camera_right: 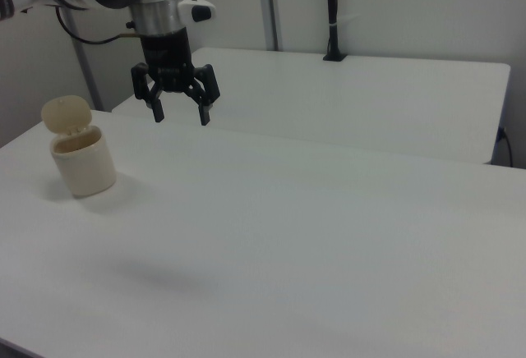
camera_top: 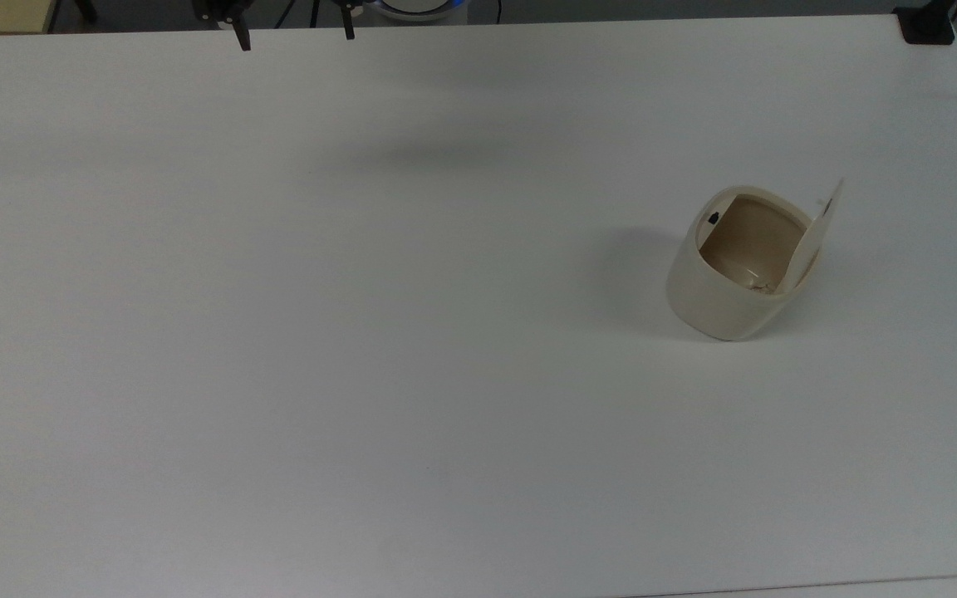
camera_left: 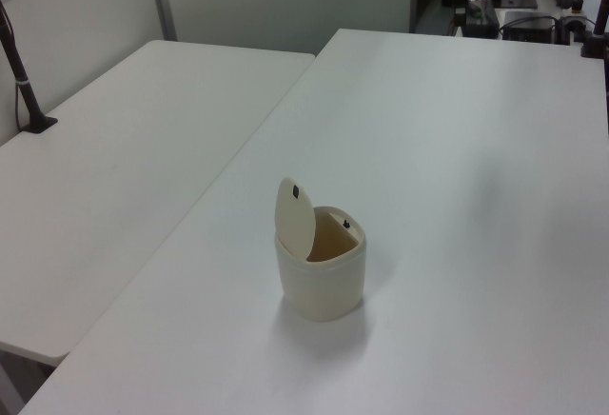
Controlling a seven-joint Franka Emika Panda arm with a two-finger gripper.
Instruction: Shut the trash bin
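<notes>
- The small cream-white plastic trash bin (camera_top: 732, 274) (camera_left: 321, 267) (camera_right: 81, 161) stands upright on the white counter (camera_top: 362, 332), at about 3 o'clock in the top view.
- Its flat hinged lid (camera_top: 815, 232) (camera_left: 295, 217) (camera_right: 67, 117) stands raised, so the bin is open; no writing can be read on it.
- A small black button (camera_top: 713, 219) sits at the rim, and the interior is tan-brown, with a small pale scrap on the bottom.
- The black two-finger pincer (camera_right: 179, 117) (camera_top: 293, 36) hangs above the counter at about 11 o'clock in the top view, fingers spread wide, holding nothing, well apart from the bin.
</notes>
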